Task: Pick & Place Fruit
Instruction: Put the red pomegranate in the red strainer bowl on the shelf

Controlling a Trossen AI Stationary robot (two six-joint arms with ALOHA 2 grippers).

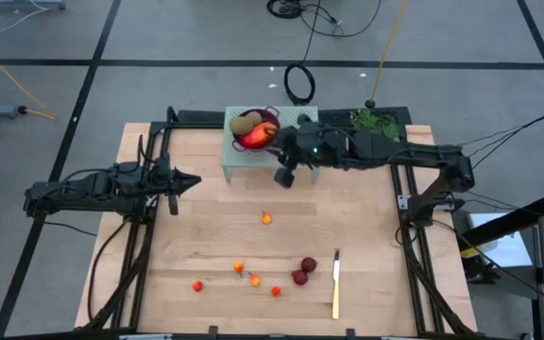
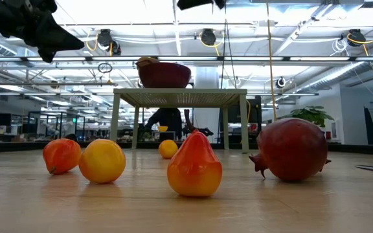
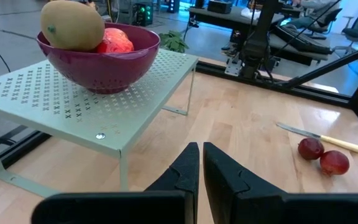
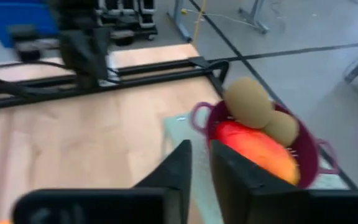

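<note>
**Two dark arms: build and finish**

Left arm: matte black jointed links with black cables running alongside. Left gripper: two black, wedge-shaped fingers with stepped, angular inner faces, set on a broad black crossbar. Right arm: the same black links, bulkier at the wrist, with a small green light. Right gripper: two matching black tapered fingers

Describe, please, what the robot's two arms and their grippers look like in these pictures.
Both arms are black, built of jointed segments with thin dark cables trailing off them. The left gripper has two matte black, angular fingers narrowing to wedge tips. The right gripper has the same dark tapered fingers. A small green light glows on the right arm near its wrist.
</note>
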